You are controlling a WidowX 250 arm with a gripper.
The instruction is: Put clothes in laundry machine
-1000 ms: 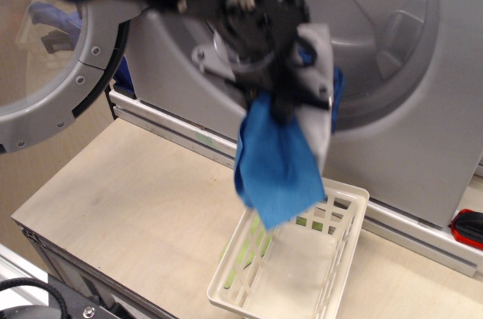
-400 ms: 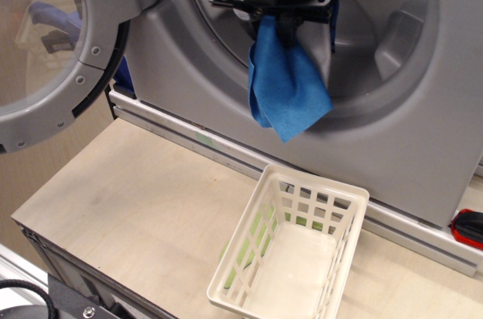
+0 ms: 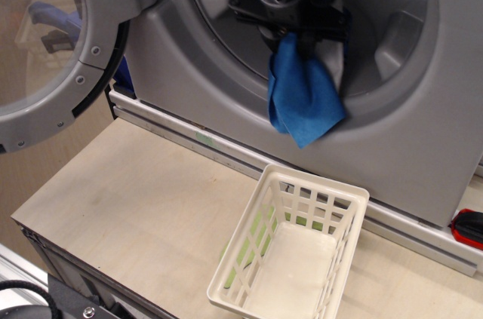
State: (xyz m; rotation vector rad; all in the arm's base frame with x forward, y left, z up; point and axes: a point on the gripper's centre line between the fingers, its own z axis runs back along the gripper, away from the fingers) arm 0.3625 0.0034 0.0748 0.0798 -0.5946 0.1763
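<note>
The claw (image 3: 300,29) is up at the mouth of the laundry machine (image 3: 423,130), clamped on the clothes (image 3: 302,96), and the bundle hangs from it in front of the lower part of the round drum opening. Most of what shows is the bright blue cloth, drooping to a point that reaches down over the grey rim of the opening; a strip of white cloth peeks out along its right edge (any red piece is not visible from here). The dark arm hardware above the claw sits inside the circle of the opening, partly cut off by the top of the view.

The machine's round door (image 3: 53,55) stands swung open to the left, its clear window reflecting something bluish. Below the machine, on the pale wooden counter (image 3: 128,213), a white lattice basket (image 3: 290,255) sits well below the hanging cloth, not touching it, with only a bit of green showing through its slats. At the far right edge, low beside the machine, a red-and-black object (image 3: 468,228) is partly in view.
</note>
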